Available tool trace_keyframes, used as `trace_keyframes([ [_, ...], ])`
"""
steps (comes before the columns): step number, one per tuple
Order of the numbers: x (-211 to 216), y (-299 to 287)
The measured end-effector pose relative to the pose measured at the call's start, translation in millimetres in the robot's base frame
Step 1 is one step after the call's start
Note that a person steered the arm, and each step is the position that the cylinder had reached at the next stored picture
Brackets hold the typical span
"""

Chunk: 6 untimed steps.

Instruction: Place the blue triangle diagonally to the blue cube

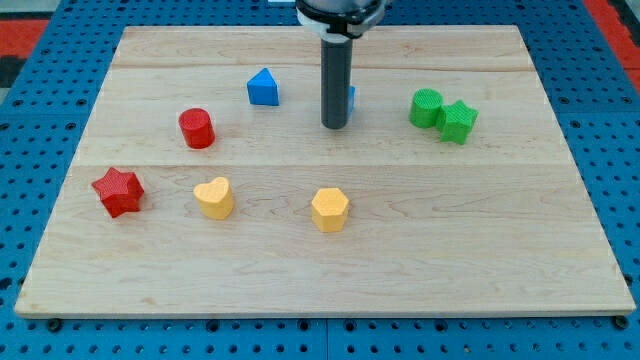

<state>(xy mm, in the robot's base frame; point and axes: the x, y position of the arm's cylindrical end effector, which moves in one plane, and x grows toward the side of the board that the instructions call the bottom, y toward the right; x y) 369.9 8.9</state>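
I carry no pincer, only a dark rod, so nothing is grasped; my tip (335,126) rests on the wooden board (320,265). Taking my tip as the landmark: the blue cube (351,97) sits right behind it, mostly hidden, only a sliver showing on its right. The blue triangle (263,87) lies to its left, slightly toward the view's top. The red cylinder (197,128) stands further left. The green cylinder (426,107) and green star (458,121), touching, lie to the right. The red star (118,191), yellow heart (214,197) and yellow hexagon (329,209) lie below.

Bright, even overhead light, soft short shadows under the blocks, sharp focus, no glare.
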Motion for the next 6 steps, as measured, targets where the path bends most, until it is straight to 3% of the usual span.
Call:
trace_keyframes([
  [3, -30.4, -86.6],
  [4, -67.7, -98.6],
  [5, -76.1, -78.0],
  [6, -43.4, -72.7],
])
